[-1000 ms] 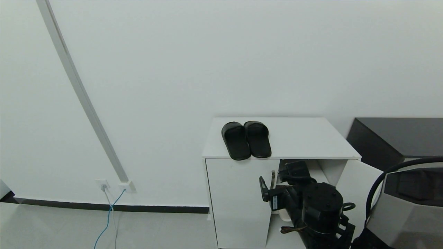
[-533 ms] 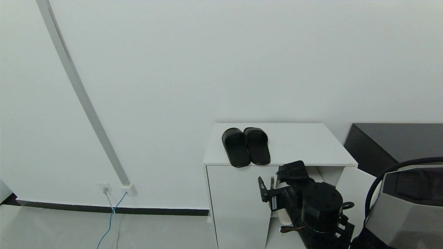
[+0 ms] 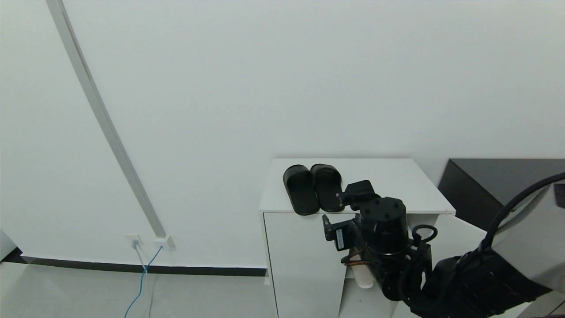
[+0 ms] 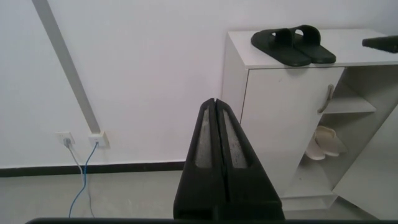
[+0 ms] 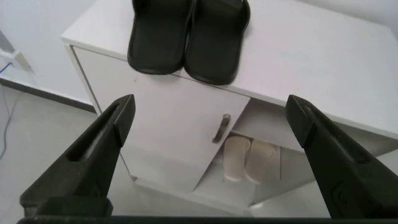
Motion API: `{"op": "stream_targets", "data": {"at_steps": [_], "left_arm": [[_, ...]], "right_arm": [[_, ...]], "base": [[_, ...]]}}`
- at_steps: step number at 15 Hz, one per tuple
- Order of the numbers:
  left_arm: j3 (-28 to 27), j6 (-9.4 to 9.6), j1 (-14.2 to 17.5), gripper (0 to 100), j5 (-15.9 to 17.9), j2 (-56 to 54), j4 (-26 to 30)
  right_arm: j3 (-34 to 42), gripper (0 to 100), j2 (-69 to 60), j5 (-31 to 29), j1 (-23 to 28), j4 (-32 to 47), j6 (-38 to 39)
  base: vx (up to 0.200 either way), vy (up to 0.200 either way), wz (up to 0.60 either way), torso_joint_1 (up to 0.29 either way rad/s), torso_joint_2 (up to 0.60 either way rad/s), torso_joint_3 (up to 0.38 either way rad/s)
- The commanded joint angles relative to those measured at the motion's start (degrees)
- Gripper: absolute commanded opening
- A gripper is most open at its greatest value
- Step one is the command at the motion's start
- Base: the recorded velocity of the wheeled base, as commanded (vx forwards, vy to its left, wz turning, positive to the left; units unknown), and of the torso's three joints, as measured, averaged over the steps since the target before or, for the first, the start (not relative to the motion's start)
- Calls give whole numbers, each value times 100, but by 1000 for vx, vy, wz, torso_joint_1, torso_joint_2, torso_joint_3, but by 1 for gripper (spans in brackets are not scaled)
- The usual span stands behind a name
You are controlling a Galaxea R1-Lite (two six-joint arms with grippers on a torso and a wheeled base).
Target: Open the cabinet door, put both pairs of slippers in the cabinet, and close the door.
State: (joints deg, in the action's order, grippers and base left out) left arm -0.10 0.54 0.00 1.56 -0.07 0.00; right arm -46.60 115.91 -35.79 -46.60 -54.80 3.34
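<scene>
A small white label [image 3: 340, 239] sticks on the right arm near its wrist. Its print is too small to read.

The boxy white cabinet [image 3: 388, 185] has a smooth, flat top and two doors. The left door [image 5: 165, 124] is shut. It has one thin metal handle [image 5: 221, 129] by its inner edge. The right door [image 3: 459, 234] is swung open.

There are two pairs of slippers, four in all. The two black slippers [image 3: 313, 187] look smooth and rubbery, with wide bands. They lie side by side, touching, on the cabinet top near its front left corner. Their ends poke a little over the front edge. The two cream slippers [image 5: 252, 158] sit side by side inside the cabinet, in the open right half, under a white shelf board [image 4: 348, 106].

The right pincer [image 5: 210, 106] hangs in front of the cabinet, close to the front edge of the top and near the black slippers. Its two black fingers are spread wide and pinch nothing. The left pincer [image 4: 215, 106] is well apart from the cabinet, off to its left side. Its two fingers are pressed flat together with nothing between them.

On the white wall, one long grey strip [image 3: 97, 110] runs down to two white sockets [image 3: 132, 236]. One blue cord [image 3: 140, 276] hangs from them to the grey floor. A dark box with a flat top [image 3: 507, 176] stands to the right of the cabinet.
</scene>
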Motion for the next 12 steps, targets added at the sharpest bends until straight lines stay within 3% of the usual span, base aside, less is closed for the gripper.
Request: {"op": "stream_targets", "data": {"at_steps": [1, 4, 7, 12], "left_arm": [[1, -1, 0, 0, 2, 7, 0], [1, 8, 0, 0, 2, 7, 0], [1, 8, 0, 0, 2, 7, 0], [1, 8, 0, 0, 2, 7, 0]], "right_arm": [[-472, 100, -244, 2, 99, 364, 193], [-727, 100, -244, 178, 134, 980, 466], [-947, 100, -218, 644, 125, 1533, 940], [-1008, 100, 327, 758, 108, 1366, 1072]], "base": [[0, 0, 0, 0, 0, 0], [0, 0, 0, 0, 0, 0], [200, 0, 0, 4, -1, 1], [200, 0, 0, 3, 1, 0]]}}
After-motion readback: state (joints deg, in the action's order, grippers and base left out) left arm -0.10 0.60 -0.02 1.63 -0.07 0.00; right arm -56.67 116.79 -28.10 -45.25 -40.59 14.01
